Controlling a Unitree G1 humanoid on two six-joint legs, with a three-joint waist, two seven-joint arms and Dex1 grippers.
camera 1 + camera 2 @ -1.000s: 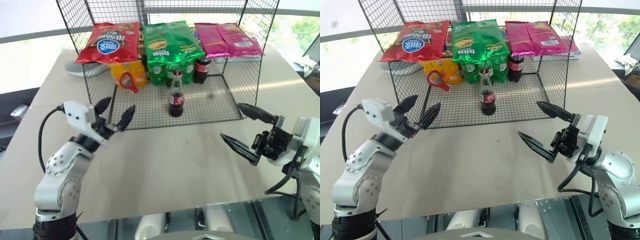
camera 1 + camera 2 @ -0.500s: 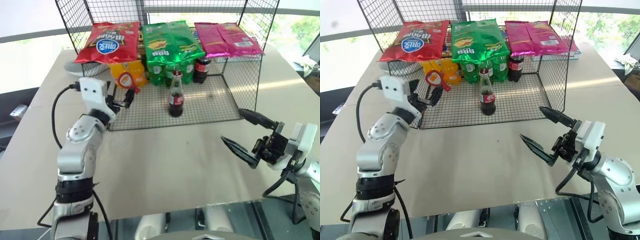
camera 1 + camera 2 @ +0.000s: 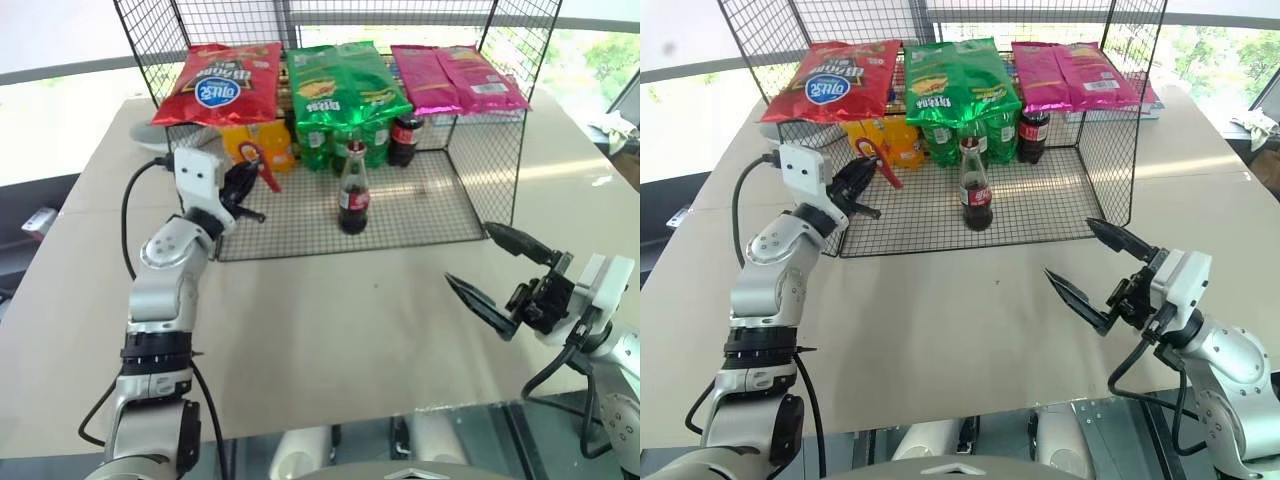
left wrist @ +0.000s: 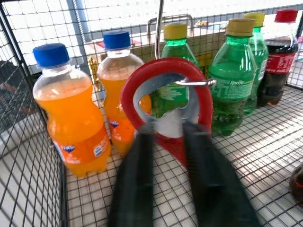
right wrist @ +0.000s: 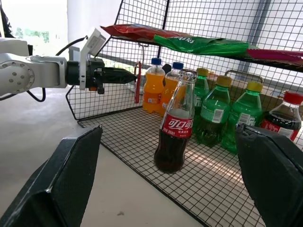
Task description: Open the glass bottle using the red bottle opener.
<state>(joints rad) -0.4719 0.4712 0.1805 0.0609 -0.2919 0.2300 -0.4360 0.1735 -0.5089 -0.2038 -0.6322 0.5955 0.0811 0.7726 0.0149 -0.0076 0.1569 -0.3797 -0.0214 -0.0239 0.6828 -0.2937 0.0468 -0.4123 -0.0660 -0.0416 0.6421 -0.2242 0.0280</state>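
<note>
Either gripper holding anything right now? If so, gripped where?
The left gripper is shut on the red bottle opener, pinching the lower part of its ring head while it hangs on a wire hook. The right gripper is open, holding nothing.

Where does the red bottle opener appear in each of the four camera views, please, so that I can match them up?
Left eye view: the red bottle opener is upper left, at the left gripper.
Right eye view: upper left, same spot.
Left wrist view: centre, hanging on a hook, between the fingers.
Right wrist view: thin red strip at the gripper's tip.
Shared landmark: the glass bottle.
</note>
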